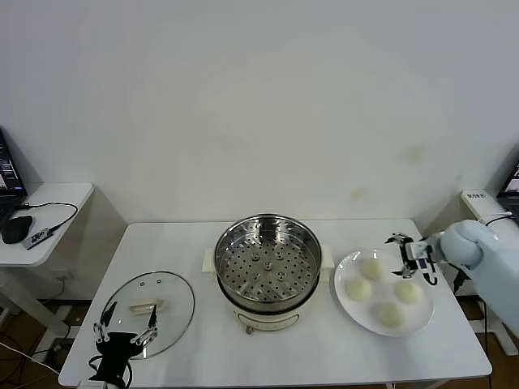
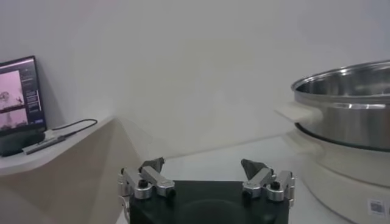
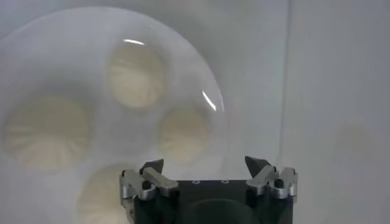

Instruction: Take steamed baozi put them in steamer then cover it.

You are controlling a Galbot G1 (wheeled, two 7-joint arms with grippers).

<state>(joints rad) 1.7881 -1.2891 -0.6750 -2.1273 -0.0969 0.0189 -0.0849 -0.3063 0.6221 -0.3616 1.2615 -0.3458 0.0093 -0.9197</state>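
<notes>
Looking down from the head camera, you see the right hand [image 1: 413, 258] spread wide and holding nothing, hovering over the far rim of the white plate [image 1: 350, 305], between the two farther buns. Four steamed baozi [image 1: 358, 288] lie on that plate, apart from each other. Just beside the plate, at the middle of the white surface [image 1: 324, 356], stands the steamer [image 1: 268, 261], its perforated steel basket uncovered with nothing inside. On the steamer's other side the glass lid [image 1: 158, 304] lies flat, and the left hand [image 1: 124, 334] hangs at the lid's near edge, fingers wide, gripping nothing. Beyond the lid, off the surface, a side table [image 1: 49, 198] carries a mouse and a cable.

From the left wrist camera, your left hand [image 2: 204, 173] shows both fingers apart and bare, with the steamer [image 2: 347, 109] to one side and a monitor [image 2: 18, 100] on the side table.

From the right wrist camera, the right hand [image 3: 207, 172] is equally wide and bare, above the plate [image 3: 201, 67] with the steamed baozi [image 3: 137, 73] blurred beneath it.
</notes>
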